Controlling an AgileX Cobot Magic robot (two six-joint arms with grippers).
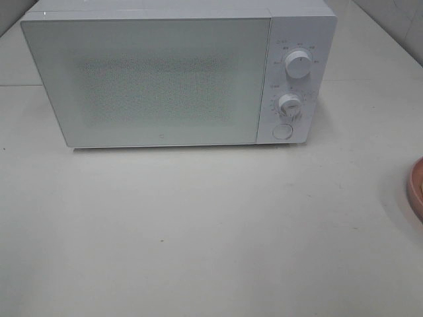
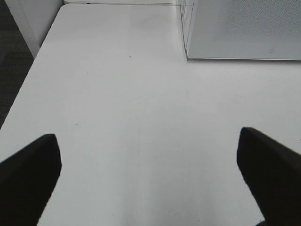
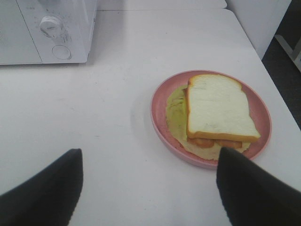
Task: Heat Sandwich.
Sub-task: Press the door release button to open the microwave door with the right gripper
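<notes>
The sandwich (image 3: pixel 218 108), a square white bread slice with tan crust over pale yellow-green filling, lies on a round pink plate (image 3: pixel 157 101) in the right wrist view. My right gripper (image 3: pixel 150 154) hovers open just short of the plate, nothing between its dark fingers (image 3: pixel 249 188). In the exterior high view only the plate's edge (image 1: pixel 416 188) shows at the far right; the sandwich and both grippers are out of that view. My left gripper (image 2: pixel 146 139) is open over bare table, holding nothing.
A white microwave (image 1: pixel 152 79) stands at the back of the table, door closed, with two knobs (image 1: pixel 299 65) and a round button (image 1: pixel 283 131) on its right panel. Its corner (image 2: pixel 235 33) shows in the left wrist view. The table's edges drop off on both sides.
</notes>
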